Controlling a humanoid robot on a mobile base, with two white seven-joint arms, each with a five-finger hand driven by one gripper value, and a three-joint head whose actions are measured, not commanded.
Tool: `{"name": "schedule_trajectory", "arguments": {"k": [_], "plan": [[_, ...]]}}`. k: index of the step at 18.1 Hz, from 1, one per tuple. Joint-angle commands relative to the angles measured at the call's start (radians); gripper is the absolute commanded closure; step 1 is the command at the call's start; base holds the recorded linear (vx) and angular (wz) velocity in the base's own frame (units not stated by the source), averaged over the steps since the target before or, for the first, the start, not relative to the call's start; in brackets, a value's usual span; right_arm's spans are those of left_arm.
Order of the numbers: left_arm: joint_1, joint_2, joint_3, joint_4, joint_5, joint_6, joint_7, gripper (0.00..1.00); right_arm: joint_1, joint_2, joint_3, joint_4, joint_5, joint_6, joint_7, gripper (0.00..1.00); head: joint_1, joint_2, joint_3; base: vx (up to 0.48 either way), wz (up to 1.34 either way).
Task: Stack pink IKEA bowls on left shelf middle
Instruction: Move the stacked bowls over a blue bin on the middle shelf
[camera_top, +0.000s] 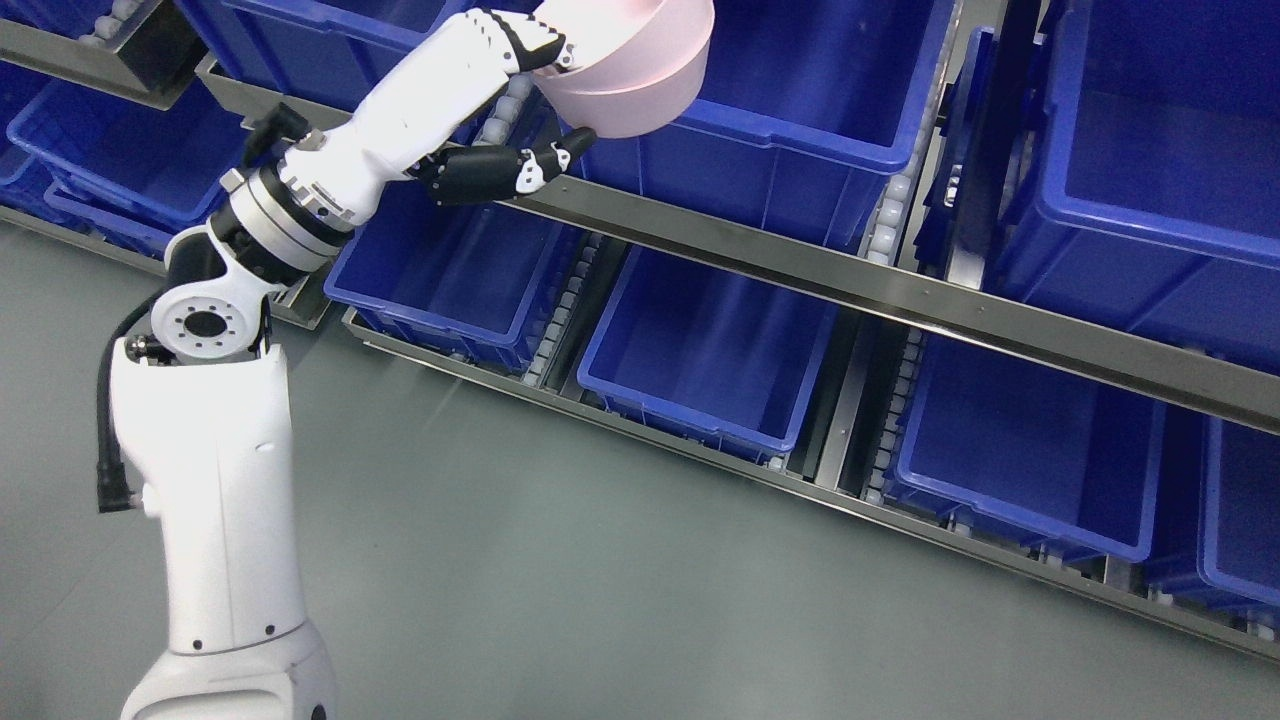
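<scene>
I'm holding the pink bowl (630, 75) in my left hand (520, 110) at the top centre of the frame, upper fingers (520, 45) hooked over the rim, thumb (560, 152) pressing under the base. It's hanging above the near edge of the big blue bin (800, 130) on the upper shelf level, tilted toward me.

Risks as I'm reading them:
- Pinch grip on a smooth rim plus the tilt: the bowl could be rotating out around the thumb.
- Bowl bottom is sitting close to the bin lip; lowering from here could be clipping it and knocking the bowl loose.
- A drop on the near side means the steel shelf rail (800, 262) or the lower bin (700, 350).
- Can't see any bowl stack in the bin; the top edge is cutting it off, so I'm aligning blind.

Right arm isn't showing.
</scene>
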Motion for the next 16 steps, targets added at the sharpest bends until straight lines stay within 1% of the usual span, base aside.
{"name": "schedule_trajectory", "arguments": {"k": [1,3,6,10,12,14,16], "plan": [[-0.074,0.017,-0.004,0.002,-0.034,0.023,0.001,0.95,0.029,-0.017,-0.011,-0.034,0.0,-0.001,-0.001,0.0,0.0,0.0,0.0,0.179,-0.14],[-0.105,0.017,-0.045,0.022,-0.066,0.052,0.004,0.95,0.029,-0.017,-0.011,-0.034,0.0,-0.001,-0.001,0.0,0.0,0.0,0.0,0.174,-0.16],[-0.14,0.017,-0.085,0.121,-0.164,0.052,0.006,0.95,0.029,-0.017,-0.011,-0.034,0.0,-0.001,-0.001,0.0,0.0,0.0,0.0,0.186,-0.23],[-0.215,0.017,-0.094,0.259,-0.265,0.061,0.013,0.95,0.029,-0.017,-0.011,-0.034,0.0,0.001,-0.001,0.0,0.0,0.0,0.0,0.221,-0.28],[-0.224,0.017,-0.088,0.327,-0.33,0.096,0.012,0.95,0.029,-0.017,-0.012,-0.034,0.0,-0.001,-0.001,0.0,0.0,0.0,0.0,0.186,-0.24],[-0.221,0.076,-0.094,0.348,-0.333,0.13,0.012,0.95,0.029,-0.017,-0.011,-0.034,0.0,-0.001,-0.001,0.0,0.0,0.0,0.0,0.132,-0.19],[-0.223,0.123,-0.094,0.382,-0.335,0.133,0.013,0.95,0.029,-0.017,-0.011,-0.034,0.0,-0.001,-0.001,0.0,0.0,0.0,0.0,0.146,-0.14]]}}
